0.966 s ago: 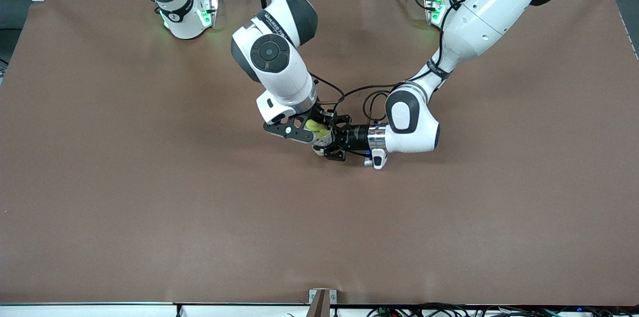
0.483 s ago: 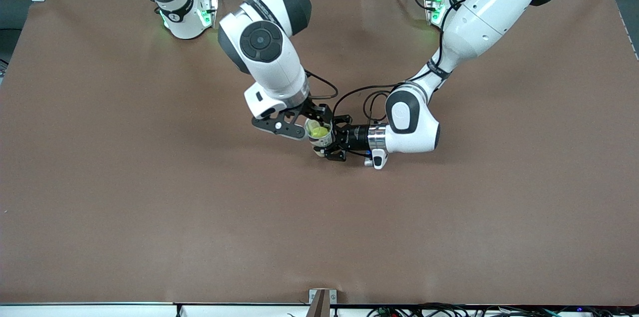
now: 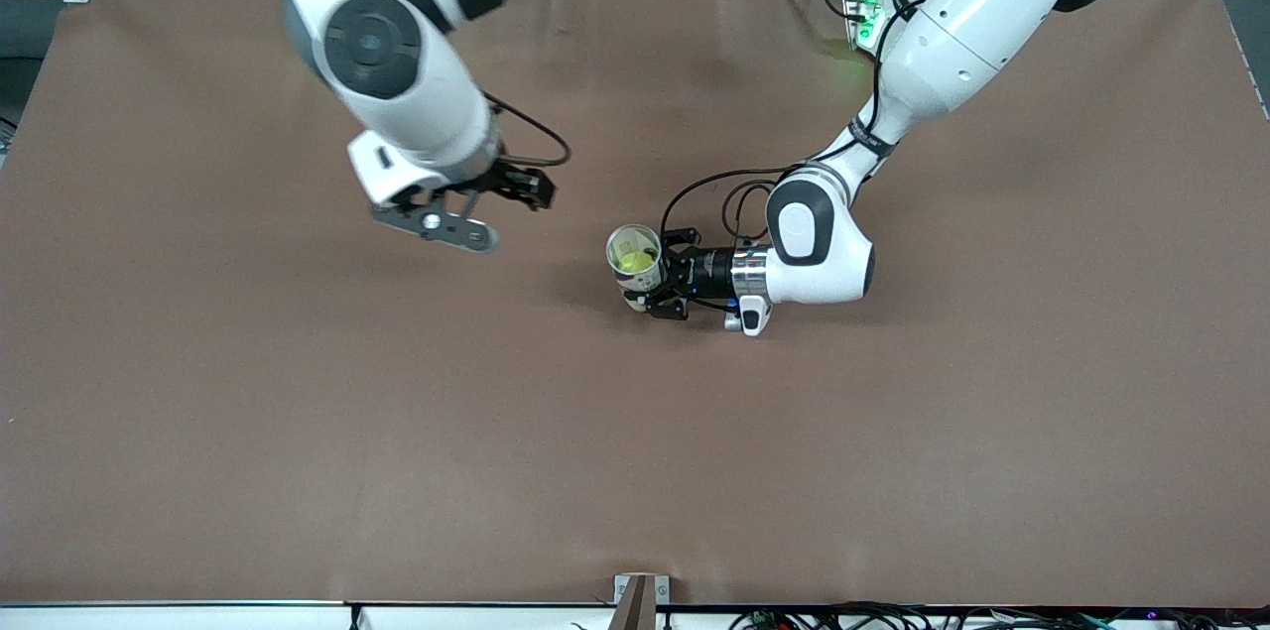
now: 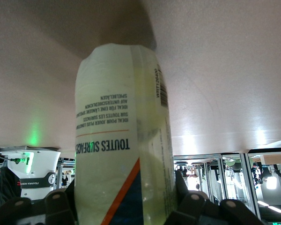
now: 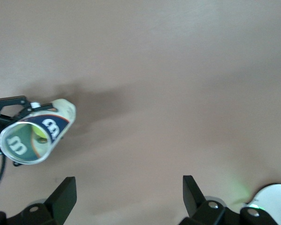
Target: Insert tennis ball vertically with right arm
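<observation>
Fingers spread and empty, the right gripper (image 3: 511, 189) has lifted clear of the can (image 3: 635, 263) pinched upright by the left gripper (image 3: 663, 285), tennis ball (image 3: 635, 261) apparently inside.

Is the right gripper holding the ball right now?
No. The right gripper is open and empty over bare table, and the ball sits inside the can that the left gripper holds upright.
</observation>
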Controlling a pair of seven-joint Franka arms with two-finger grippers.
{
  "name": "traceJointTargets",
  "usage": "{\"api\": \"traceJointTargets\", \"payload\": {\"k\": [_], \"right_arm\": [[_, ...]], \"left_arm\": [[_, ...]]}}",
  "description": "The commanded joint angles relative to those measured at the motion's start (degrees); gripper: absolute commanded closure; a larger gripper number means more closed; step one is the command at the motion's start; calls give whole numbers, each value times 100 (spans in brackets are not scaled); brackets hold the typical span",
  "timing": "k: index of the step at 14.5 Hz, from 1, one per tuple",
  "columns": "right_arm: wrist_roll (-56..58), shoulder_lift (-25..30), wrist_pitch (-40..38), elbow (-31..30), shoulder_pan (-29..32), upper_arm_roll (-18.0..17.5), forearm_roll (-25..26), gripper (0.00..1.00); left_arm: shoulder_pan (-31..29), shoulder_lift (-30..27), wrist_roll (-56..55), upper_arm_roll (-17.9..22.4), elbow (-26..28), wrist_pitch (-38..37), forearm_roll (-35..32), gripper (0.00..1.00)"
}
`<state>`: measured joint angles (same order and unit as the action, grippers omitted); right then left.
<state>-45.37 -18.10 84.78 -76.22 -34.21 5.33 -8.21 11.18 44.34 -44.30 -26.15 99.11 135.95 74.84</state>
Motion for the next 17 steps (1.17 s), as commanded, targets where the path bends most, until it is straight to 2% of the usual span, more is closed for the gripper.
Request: {"api": "traceJointTargets", "payload": {"k": [1, 4, 5, 6, 11, 17], "right_arm": [[684, 928, -41, -945, 466, -76, 47, 0], [1204, 1378, -41, -1395, 809, -76, 152, 0], [1449, 1475, -41, -1491, 923, -76, 266, 0], [1721, 1528, -49, -1510, 1020, -76, 337, 0], [3418, 1617, -85, -1510, 2144, -76, 486, 0], [5025, 1643, 205, -1457, 3120, -76, 644, 0]], "left_arm": [[-19, 74, 220, -30, 3, -43, 145, 25], [-19, 109, 255, -39, 3, -43, 154, 24], [-19, 144, 255, -39, -5, -43, 171, 6], [-19, 153, 255, -39, -5, -43, 206, 0], [-45, 154, 255, -30, 12, -43, 215, 0], [-186, 101, 255, -30, 161, -43, 207, 0]]}}
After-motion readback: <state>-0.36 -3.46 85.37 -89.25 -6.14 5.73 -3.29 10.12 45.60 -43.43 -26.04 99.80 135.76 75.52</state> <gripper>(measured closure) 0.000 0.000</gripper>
